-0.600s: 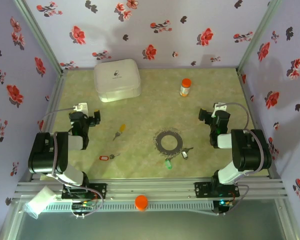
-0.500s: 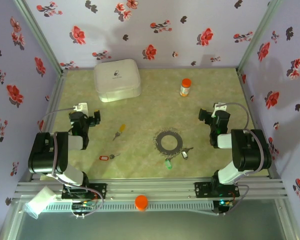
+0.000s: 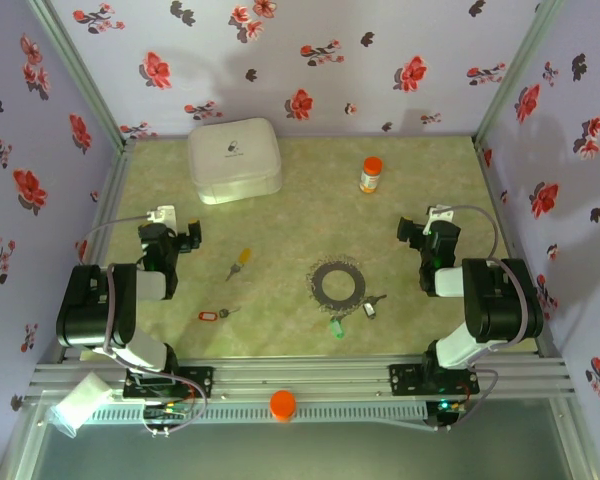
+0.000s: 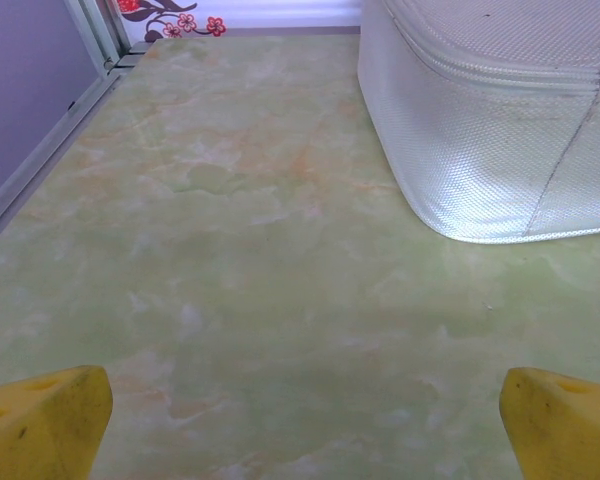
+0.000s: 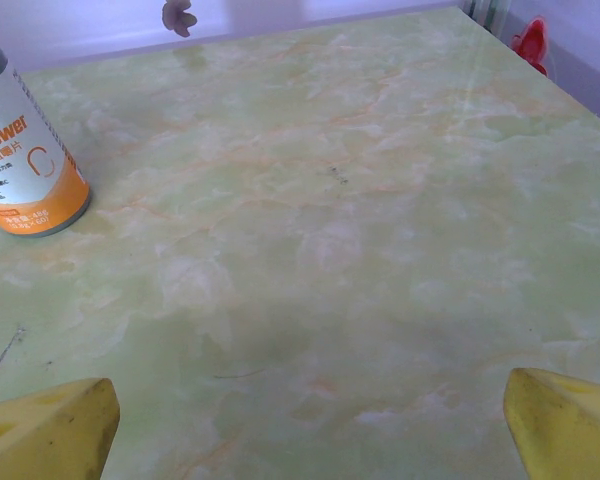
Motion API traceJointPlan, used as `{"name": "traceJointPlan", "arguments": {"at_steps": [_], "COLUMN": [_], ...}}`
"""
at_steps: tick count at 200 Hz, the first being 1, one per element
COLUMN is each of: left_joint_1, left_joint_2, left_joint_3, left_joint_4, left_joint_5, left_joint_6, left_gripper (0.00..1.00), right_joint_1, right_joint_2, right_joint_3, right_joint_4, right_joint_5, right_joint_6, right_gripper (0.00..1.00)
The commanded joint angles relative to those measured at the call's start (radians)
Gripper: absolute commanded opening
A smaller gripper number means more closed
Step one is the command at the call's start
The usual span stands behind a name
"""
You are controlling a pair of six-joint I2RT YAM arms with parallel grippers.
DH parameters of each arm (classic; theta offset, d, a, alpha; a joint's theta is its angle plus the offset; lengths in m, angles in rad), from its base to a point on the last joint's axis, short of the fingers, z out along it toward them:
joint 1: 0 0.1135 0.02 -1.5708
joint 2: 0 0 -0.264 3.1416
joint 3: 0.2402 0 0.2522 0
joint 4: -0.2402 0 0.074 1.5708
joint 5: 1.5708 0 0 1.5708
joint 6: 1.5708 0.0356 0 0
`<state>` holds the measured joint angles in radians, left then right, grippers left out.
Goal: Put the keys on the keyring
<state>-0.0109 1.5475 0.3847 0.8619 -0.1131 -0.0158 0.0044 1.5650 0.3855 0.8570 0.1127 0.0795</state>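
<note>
Right now I am holding my left pincer [image 4: 302, 425] spread wide with nothing gripped in it. It is pointing along the bare desk [image 4: 230, 250], and the white zippered case [image 4: 500, 120] is lying just ahead on its right. My right pincer [image 5: 308, 425] is gaping just as wide and is also carrying nothing; it is facing the orange-capped bottle [image 5: 20, 150], which is standing upright ahead on its left. Seen from above, the keyring [image 3: 339, 283] is lying flat near the middle of the desk, between my two arms. The yellow key [image 3: 239, 262] is lying well to its left, the red key [image 3: 211, 316] is resting nearer my left base, the green key [image 3: 336, 326] is sitting just beside the ring's near edge, and the white key [image 3: 371, 305] is lying just beside its near right rim. All four are lying loose on the desk, outside the ring.
</note>
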Motion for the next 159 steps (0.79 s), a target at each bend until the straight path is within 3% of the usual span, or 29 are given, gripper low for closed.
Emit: {"name": "traceJointPlan", "arguments": {"at_steps": [1, 84, 123, 159], "left_joint_1": [0.009, 0.009, -0.009, -0.019], "left_joint_2": [-0.002, -0.039, -0.295, -0.452], "left_joint_3": [0.014, -0.034, 0.005, 0.105], "left_joint_4": [0.016, 0.079, -0.173, -0.422], "left_joint_5": [0.016, 0.044, -0.048, 0.038], "left_joint_6": [0.012, 0.025, -0.008, -0.098], "left_gripper": [1.0, 1.0, 1.0, 0.97], "right_joint_1": [-0.006, -0.007, -0.001, 0.005], "right_joint_2": [-0.004, -0.039, -0.294, -0.439], "right_joint_3": [0.017, 0.004, 0.06, 0.169], "right_joint_4": [0.007, 0.013, -0.29, -0.604], "right_joint_5": [-0.009, -0.007, -0.027, -0.015], "right_joint_6": [0.008, 0.011, 0.015, 0.231], "right_gripper": [0.99, 0.99, 0.99, 0.98]}}
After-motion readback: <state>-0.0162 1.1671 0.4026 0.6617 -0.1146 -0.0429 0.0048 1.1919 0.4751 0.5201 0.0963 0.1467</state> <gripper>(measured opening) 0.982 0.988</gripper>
